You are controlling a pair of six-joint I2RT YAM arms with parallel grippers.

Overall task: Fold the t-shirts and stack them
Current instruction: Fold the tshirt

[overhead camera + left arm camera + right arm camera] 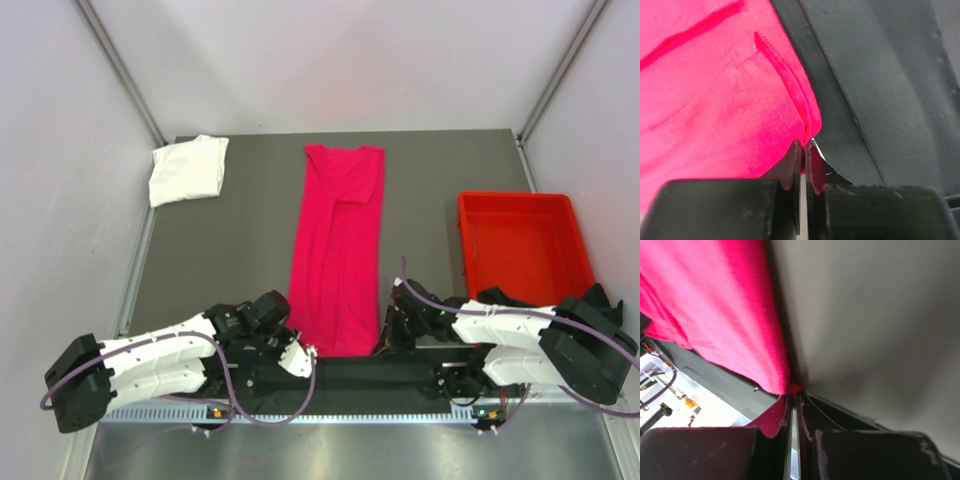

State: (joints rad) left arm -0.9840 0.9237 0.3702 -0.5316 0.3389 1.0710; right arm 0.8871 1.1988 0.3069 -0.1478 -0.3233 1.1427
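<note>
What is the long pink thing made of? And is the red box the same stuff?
The pink shirt looks like soft knit cloth, matte: the left wrist view shows a stitched hem and folds. The red box looks like hard plastic, smooth and slightly shiny, with straight walls and a stiff rim. So probably not the same stuff.

Bare surface (240, 250) is being left open left of the magenta t-shirt (340, 250); the right side is being narrowed by the red bin (520, 245), the far-left corner being occupied by the white t-shirt (187, 170).
</note>
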